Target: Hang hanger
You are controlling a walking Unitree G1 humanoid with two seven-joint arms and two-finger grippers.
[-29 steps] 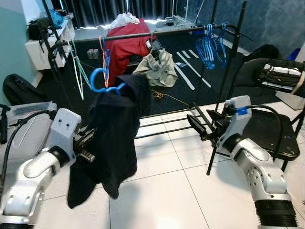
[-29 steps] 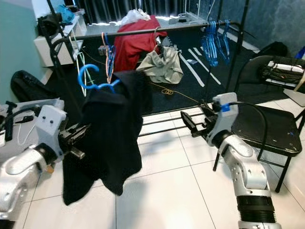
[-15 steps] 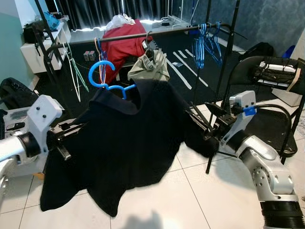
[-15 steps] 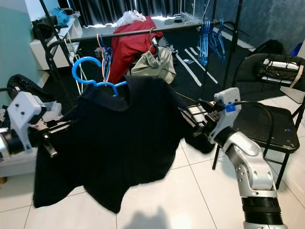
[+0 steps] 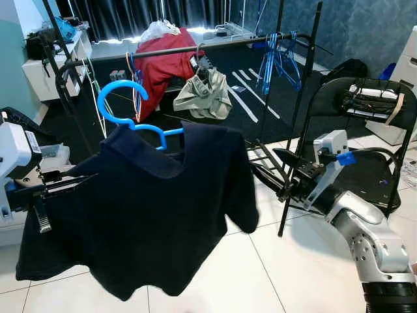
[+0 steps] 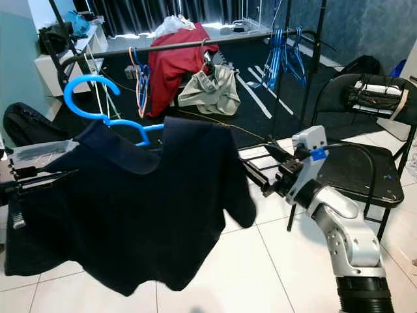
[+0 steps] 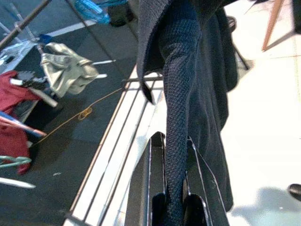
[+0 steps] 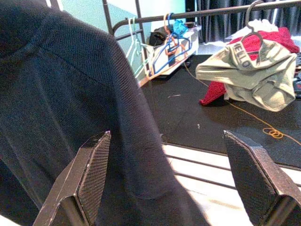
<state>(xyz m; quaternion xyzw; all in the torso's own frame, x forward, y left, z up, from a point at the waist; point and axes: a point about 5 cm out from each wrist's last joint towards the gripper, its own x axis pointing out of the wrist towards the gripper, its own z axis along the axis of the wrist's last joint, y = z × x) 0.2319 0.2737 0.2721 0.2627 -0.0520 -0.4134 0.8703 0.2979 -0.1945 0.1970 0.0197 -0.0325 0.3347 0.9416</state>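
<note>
A dark navy shirt point(image 5: 150, 222) hangs spread on a blue hanger point(image 5: 130, 111), whose hook stands up above the collar. My left gripper point(image 7: 174, 139) is shut on the shirt's fabric at its left shoulder, seen at the left edge point(image 5: 71, 182). My right gripper point(image 5: 267, 164) is open just right of the shirt's free sleeve point(image 5: 244, 202). In the right wrist view the shirt point(image 8: 70, 108) sits in front of the wide-apart fingers point(image 8: 89, 174). Beyond the shirt runs the black rack rail point(image 5: 215, 44).
An olive garment point(image 5: 203, 94) and several blue hangers point(image 5: 277, 59) hang on the rail; a red garment lies behind it. The rack's post point(image 5: 300, 124) and base bars stand beside my right gripper. A black chair point(image 5: 374, 166) is at the right, a white shelf point(image 5: 55, 59) far left.
The shirt was stretched across to my right gripper; now that sleeve hangs free of it. My left gripper has drawn left and up with the shirt. The camera has shifted too.
</note>
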